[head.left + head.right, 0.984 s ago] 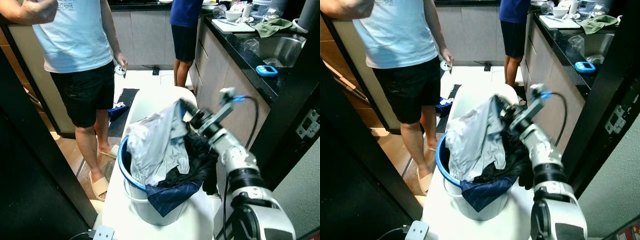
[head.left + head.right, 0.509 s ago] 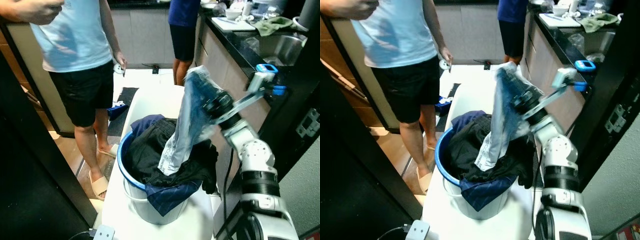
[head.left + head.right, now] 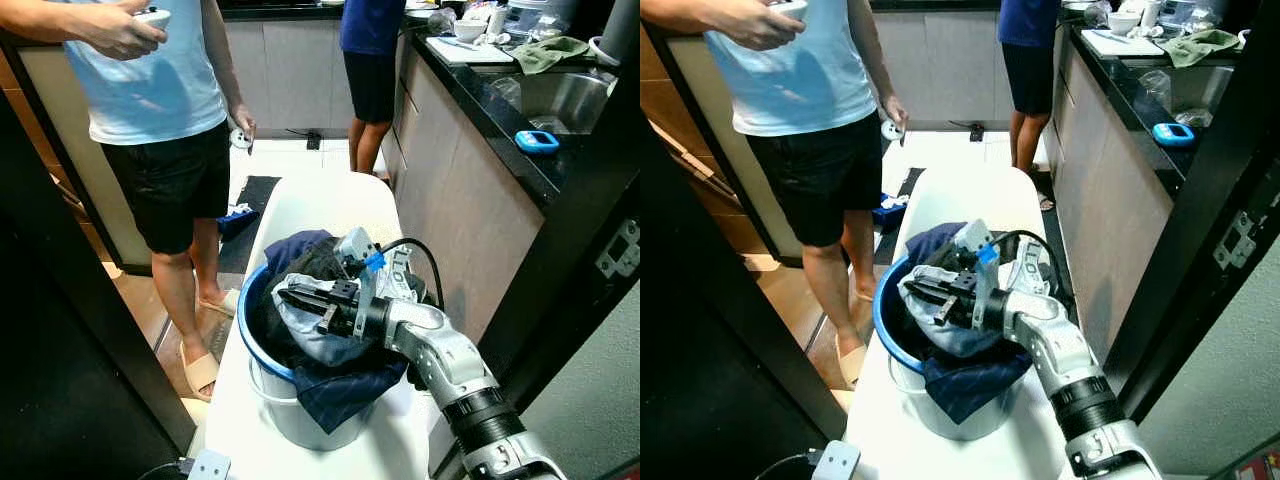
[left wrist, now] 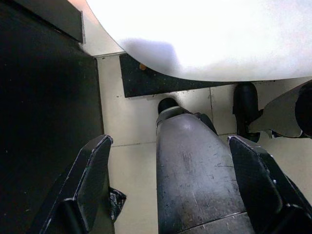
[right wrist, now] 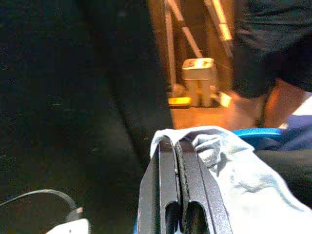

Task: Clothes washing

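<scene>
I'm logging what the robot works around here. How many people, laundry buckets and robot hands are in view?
People: 2, one in a light blue shirt, one in dark blue
Laundry buckets: 1, blue-rimmed bucket
Robot hands: 2, right hand, left hand
Total: 5

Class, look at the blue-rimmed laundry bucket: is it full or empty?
Full. Dark clothes and a pale grey garment are heaped above the bucket rim, with a navy piece hanging over its front.

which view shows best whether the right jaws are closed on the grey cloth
The right wrist view: the right gripper has its jaws pressed together, with the pale grey garment bunched at their tips. Both eye views show that gripper from the side above the blue tub, its jaws' gap unclear.
</scene>
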Motion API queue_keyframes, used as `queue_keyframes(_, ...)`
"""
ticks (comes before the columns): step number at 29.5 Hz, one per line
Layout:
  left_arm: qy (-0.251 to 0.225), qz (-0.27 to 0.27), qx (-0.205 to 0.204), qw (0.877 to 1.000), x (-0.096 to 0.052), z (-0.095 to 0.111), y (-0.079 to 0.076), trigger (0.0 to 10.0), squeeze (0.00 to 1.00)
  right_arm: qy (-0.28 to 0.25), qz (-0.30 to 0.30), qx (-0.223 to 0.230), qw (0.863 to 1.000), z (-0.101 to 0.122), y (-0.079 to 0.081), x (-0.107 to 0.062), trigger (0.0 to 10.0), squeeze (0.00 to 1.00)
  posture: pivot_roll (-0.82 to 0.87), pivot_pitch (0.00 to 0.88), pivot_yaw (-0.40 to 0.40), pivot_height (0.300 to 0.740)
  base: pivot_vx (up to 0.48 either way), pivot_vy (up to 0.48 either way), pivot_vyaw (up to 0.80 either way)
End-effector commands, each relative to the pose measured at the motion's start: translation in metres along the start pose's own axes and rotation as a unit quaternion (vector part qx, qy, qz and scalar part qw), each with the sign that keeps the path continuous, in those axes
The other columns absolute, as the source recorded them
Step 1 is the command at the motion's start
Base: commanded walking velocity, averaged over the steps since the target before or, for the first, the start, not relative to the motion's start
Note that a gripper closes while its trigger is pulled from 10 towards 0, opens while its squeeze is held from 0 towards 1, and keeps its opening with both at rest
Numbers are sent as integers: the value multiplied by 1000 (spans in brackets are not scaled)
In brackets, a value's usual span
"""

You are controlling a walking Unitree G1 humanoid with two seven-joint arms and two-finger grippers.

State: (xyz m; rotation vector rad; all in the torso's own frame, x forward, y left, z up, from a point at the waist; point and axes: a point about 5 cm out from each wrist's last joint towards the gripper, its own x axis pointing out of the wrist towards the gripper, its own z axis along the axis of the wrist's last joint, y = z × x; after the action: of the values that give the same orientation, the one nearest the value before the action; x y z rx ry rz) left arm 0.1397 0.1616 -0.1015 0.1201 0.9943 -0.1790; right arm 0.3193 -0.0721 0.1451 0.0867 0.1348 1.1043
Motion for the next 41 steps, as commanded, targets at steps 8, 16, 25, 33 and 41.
queue_keyframes(8, 36, -3, -1, 999, -4, -18, 0, 10000, 0, 27, -99, -42, 994, -1, -7, 16, 196, 0, 14, 0, 4, 740, 0, 0, 0)
queue_keyframes(16, 37, -3, -4, 999, -4, -19, -1, 10000, 0, 63, -181, -138, 972, 2, -28, 6, 10000, 1000, 14, 0, 2, 740, 0, 0, 0)
queue_keyframes(25, 37, -3, -4, 999, -4, -19, -1, 10000, 0, 114, -159, -207, 959, 14, -42, -19, 10000, 1000, 11, 0, 5, 740, 0, 0, 0)
queue_keyframes(33, 36, -4, -3, 999, -4, -18, -1, 10000, 0, 185, -123, -250, 943, 12, -45, -39, 10000, 1000, 5, 0, 9, 740, 0, 0, 0)
queue_keyframes(41, 36, -5, -1, 999, -4, -18, -2, 10000, 0, 288, -41, -296, 910, -13, -32, -52, 10000, 0, 5, 0, 8, 740, 0, 0, 0)
